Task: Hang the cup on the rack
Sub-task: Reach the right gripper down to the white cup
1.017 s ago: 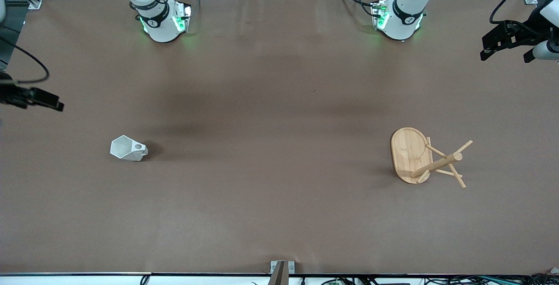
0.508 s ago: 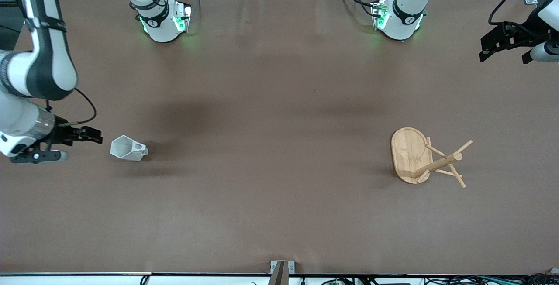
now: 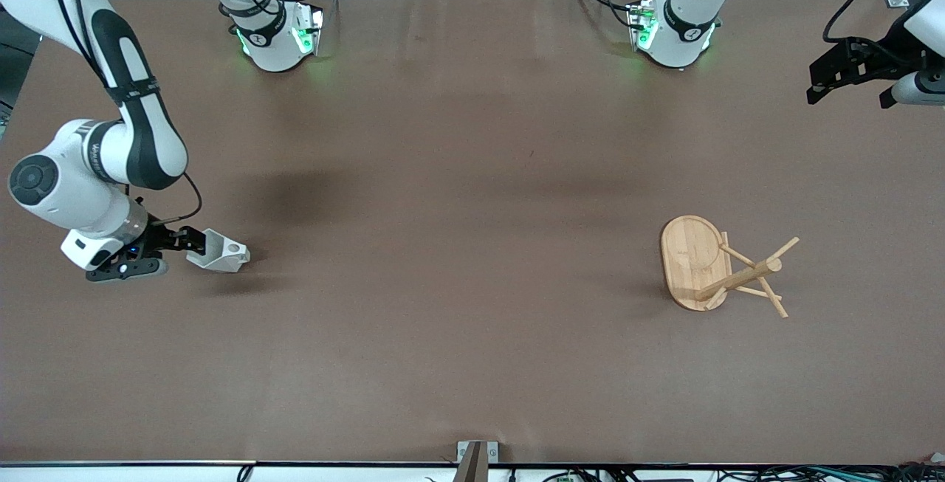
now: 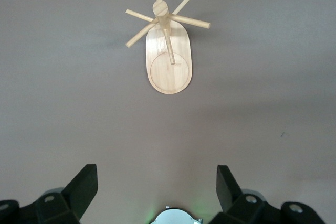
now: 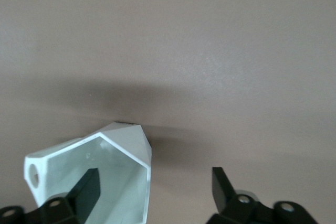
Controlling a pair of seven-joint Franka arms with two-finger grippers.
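Note:
The white faceted cup (image 3: 224, 253) stands upright on the table toward the right arm's end, its mouth turned to my right gripper (image 3: 193, 241). In the right wrist view the gripper (image 5: 155, 178) is open: one finger sits inside the cup's mouth (image 5: 107, 163), the other outside its wall, and neither presses on it. The bamboo rack (image 3: 690, 257) stands upright on its oval base toward the left arm's end. My left gripper (image 3: 849, 91) waits high up at that end, open and empty (image 4: 156, 176), with the rack (image 4: 169, 74) in its wrist view.
The brown table (image 3: 472, 246) carries only the cup and the rack. The two arm bases (image 3: 277, 32) (image 3: 675, 28) stand at the table's edge farthest from the front camera. A small metal bracket (image 3: 476, 452) sits at the nearest edge.
My right arm has swung in from the table's end and brought its open gripper down to the cup's mouth. The cup and rack have not moved. The left gripper barely shifted.

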